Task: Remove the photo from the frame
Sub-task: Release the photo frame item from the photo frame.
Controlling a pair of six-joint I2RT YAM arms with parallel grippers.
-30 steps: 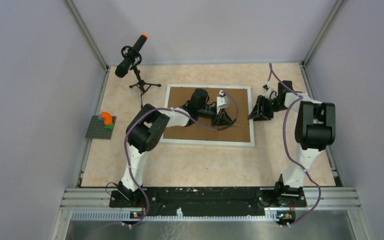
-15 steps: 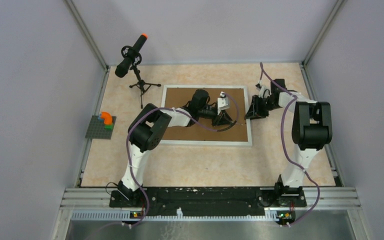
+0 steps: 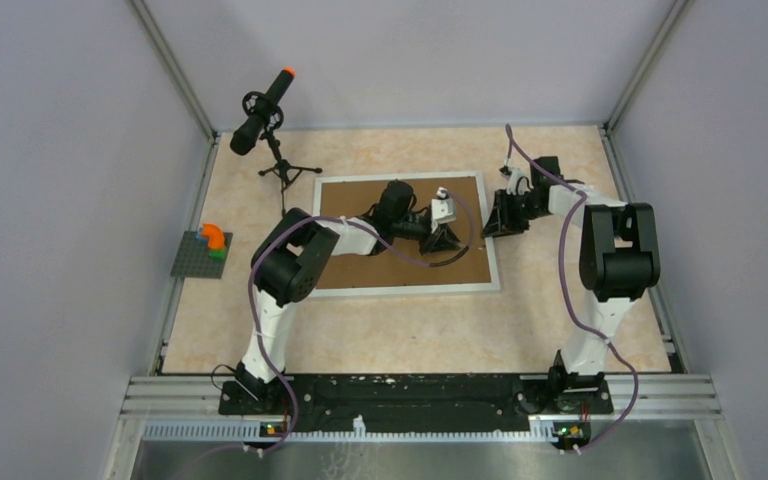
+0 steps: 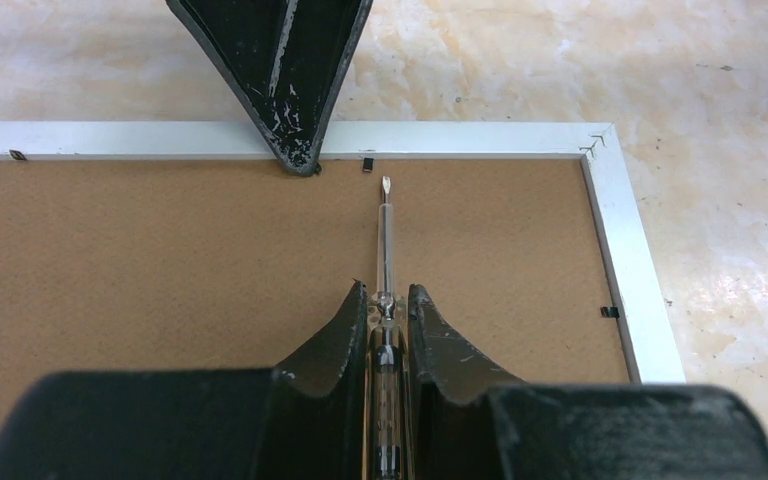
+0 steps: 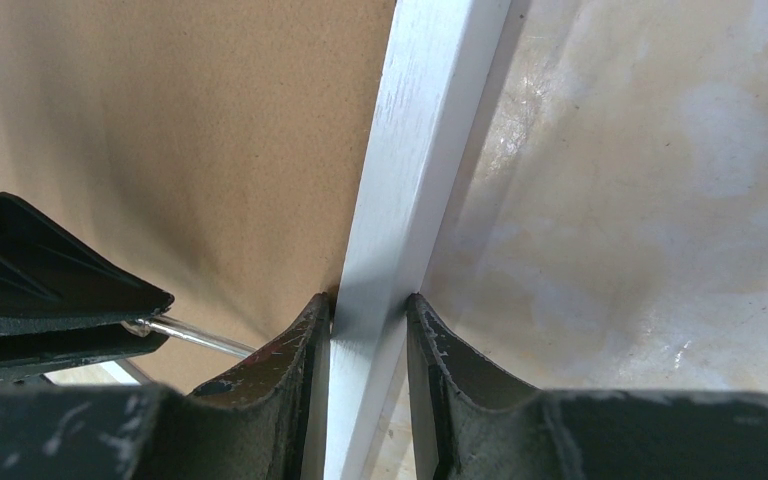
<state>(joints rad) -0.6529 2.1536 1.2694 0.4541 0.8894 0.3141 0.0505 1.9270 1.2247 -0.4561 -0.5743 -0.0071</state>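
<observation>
The white frame (image 3: 405, 290) lies face down on the table with its brown backing board (image 3: 380, 265) up; the photo is hidden under the board. My left gripper (image 3: 444, 238) is over the board, shut on a small clear-handled screwdriver (image 4: 386, 235) whose tip points at a metal tab (image 4: 367, 165) by the frame's border (image 4: 140, 138). In the left wrist view the left gripper (image 4: 388, 292) clamps the handle. My right gripper (image 3: 495, 222) is shut on the frame's right border (image 5: 430, 130), one finger on each side of it, as the right wrist view shows (image 5: 368, 300).
A telescope on a tripod (image 3: 260, 120) stands at the back left. A grey baseplate with coloured bricks (image 3: 203, 253) lies at the left edge. Other tabs (image 4: 610, 311) sit along the board's rim. Enclosure walls close in on both sides.
My right gripper has moved left and back onto the frame's right border. The frame has slid a little to the left and turned slightly. The left gripper has barely moved over the board.
</observation>
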